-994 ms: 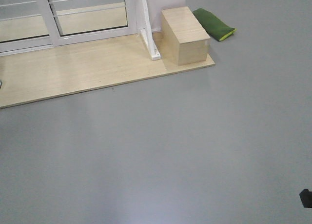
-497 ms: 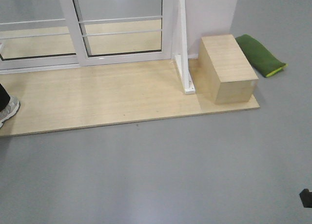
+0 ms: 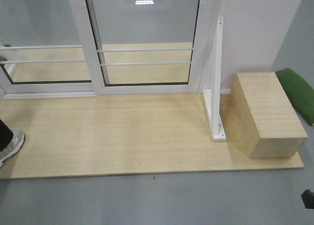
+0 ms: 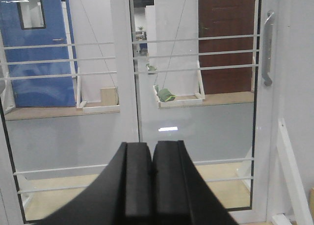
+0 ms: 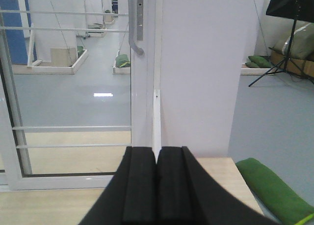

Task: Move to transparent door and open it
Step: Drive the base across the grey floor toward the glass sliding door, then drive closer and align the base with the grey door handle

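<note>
Both pincers are pressed closed with nothing between them: the left gripper [image 4: 152, 147] faces the glass, and the right gripper [image 5: 157, 151] faces the white frame edge. The transparent door [image 3: 147, 38] stands at the back of the wooden platform [image 3: 122, 132], left of the slanted support post [image 3: 217, 87] and the wooden box [image 3: 265, 117]. I judge it heavy and stiff, probably sliding sideways on a track, with fragile and slippery glass. So the place to take hold is the curved grey handle [image 4: 267, 48] on its right frame. Whether the lock is engaged I cannot tell.
</note>
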